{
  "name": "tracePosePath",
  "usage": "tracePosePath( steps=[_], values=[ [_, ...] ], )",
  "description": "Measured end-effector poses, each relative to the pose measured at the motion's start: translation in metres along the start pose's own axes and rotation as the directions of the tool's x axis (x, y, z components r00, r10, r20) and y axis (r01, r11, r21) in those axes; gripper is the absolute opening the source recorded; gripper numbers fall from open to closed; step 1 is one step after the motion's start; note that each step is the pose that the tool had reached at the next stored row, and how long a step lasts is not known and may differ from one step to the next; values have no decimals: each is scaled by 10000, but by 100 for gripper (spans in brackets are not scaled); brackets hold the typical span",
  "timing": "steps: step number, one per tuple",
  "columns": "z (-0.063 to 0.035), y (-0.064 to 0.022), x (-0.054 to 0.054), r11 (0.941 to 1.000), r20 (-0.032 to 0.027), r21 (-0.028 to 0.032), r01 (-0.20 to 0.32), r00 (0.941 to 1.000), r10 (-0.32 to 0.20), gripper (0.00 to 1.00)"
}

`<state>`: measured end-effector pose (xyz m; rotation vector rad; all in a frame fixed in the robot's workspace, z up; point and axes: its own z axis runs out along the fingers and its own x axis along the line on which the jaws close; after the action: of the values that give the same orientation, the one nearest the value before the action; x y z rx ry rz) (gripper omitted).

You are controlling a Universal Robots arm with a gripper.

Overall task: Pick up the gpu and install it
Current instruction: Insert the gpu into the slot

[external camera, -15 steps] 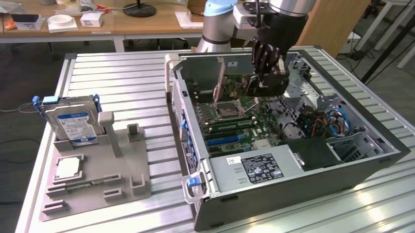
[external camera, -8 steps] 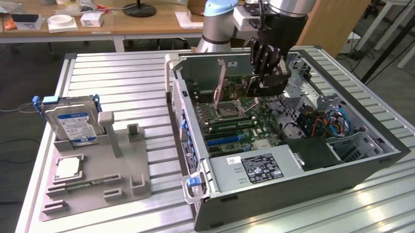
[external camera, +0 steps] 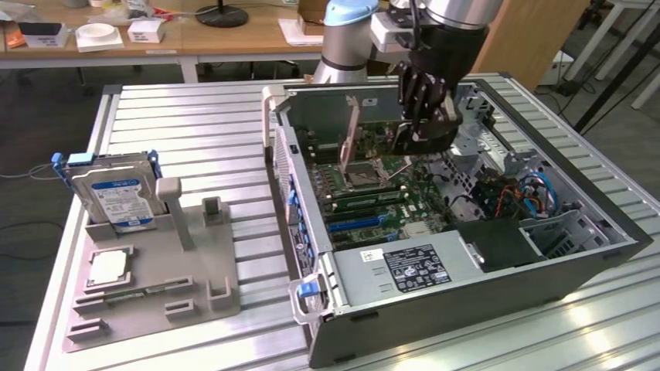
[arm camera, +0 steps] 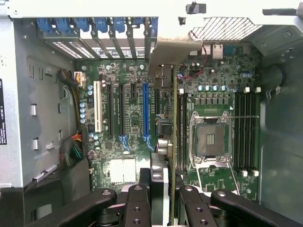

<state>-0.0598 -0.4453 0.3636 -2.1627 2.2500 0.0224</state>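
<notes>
Since the pincer (arm camera: 164, 204) is clamped on the gpu (arm camera: 164, 126), edge-on just over the motherboard (arm camera: 133, 124), pickup is done but seating looks unfinished.

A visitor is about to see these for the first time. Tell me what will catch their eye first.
The black gripper reaches down into the open computer case at centre, clamped on the gpu, which it holds on edge above the motherboard. On the exterior view's left, a hard drive with a blue-white label stands upright in a grey holder.
</notes>
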Motion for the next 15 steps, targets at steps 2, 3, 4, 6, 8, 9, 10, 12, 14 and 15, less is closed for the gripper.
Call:
tracePosePath(
  steps=[2, 3, 4, 6, 8, 9, 10, 12, 14, 15],
  values=[
    [21, 0, 1, 10000, 1, 47, 1, 10000, -1, 28],
    [32, 0, 1, 10000, 2, 71, 1, 10000, -1, 28],
    [42, 1, 2, 10000, 3, 100, 1, 10000, -1, 28],
    [65, 8, 5, 9999, 5, 159, 3, 10000, -3, 28],
    [87, 23, 8, 9998, 8, 206, 4, 10000, -5, 28],
    [97, 32, 10, 9997, 9, 233, 5, 10000, -5, 28],
    [106, 41, 12, 9997, 9, 262, 6, 10000, -6, 28],
    [123, 59, 19, 9995, 10, 325, 7, 10000, -7, 28],
    [140, 75, 27, 9992, 13, 392, 8, 10000, -9, 28],
    [150, 81, 31, 9991, 16, 423, 10, 10000, -11, 28]
  ],
)
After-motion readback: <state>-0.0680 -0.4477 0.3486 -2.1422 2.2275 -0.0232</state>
